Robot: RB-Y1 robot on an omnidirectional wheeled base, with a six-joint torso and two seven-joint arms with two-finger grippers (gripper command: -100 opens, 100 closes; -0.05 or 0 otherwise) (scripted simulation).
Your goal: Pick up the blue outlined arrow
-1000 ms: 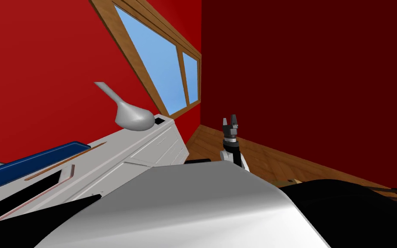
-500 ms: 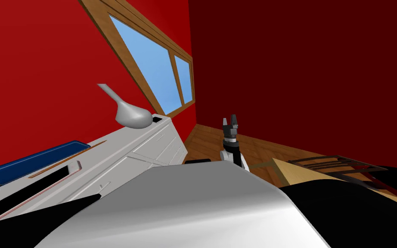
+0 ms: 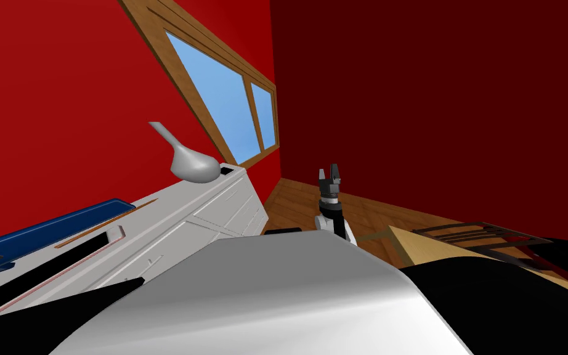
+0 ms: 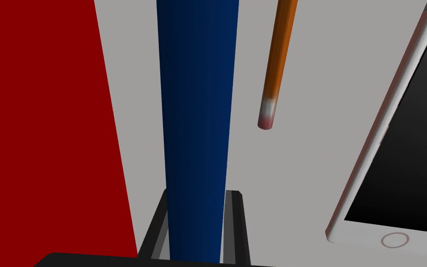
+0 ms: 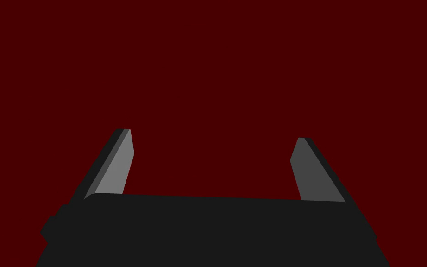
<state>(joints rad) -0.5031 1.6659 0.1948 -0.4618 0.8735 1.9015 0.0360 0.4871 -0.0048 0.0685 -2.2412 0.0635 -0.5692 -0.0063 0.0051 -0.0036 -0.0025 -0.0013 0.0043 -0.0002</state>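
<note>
We are at the grab step. Our left tool [image 4: 198, 192] is clenched on the arrow [image 4: 196, 92]. Its two fingers [image 4: 232, 222] press the sides of a long dark blue bar, and the bar runs straight out from the tool.

In the head view the arrow sits at the lower left of the frame. It lies along the far side of the white tabletop [image 3: 178, 216], next to the red wall [image 3: 61, 92]. We cannot tell if it is off the tabletop yet or touching it.

An orange pencil [image 4: 277, 60] lies just beside the arrow, with its pink end toward the tool. A white phone [image 4: 407, 139] with a black screen lies past the pencil, a bit apart. A grey scoop [image 3: 193, 165] sits far down the tabletop, near the middle of the head view, well apart from the arrow.

Our right tool [image 5: 212, 135] is released. Its fingers stand wide and hold nothing. In the head view it points up in the middle of the frame, away from the tabletop.

We think the grab is done and the lift comes next. The next move is to hold tight and go straight up. We seem to hold the bar near one end, so the long part may dip or turn. A slow lift should help. We should not swing toward the pencil or the phone, or we may knock them.
</note>
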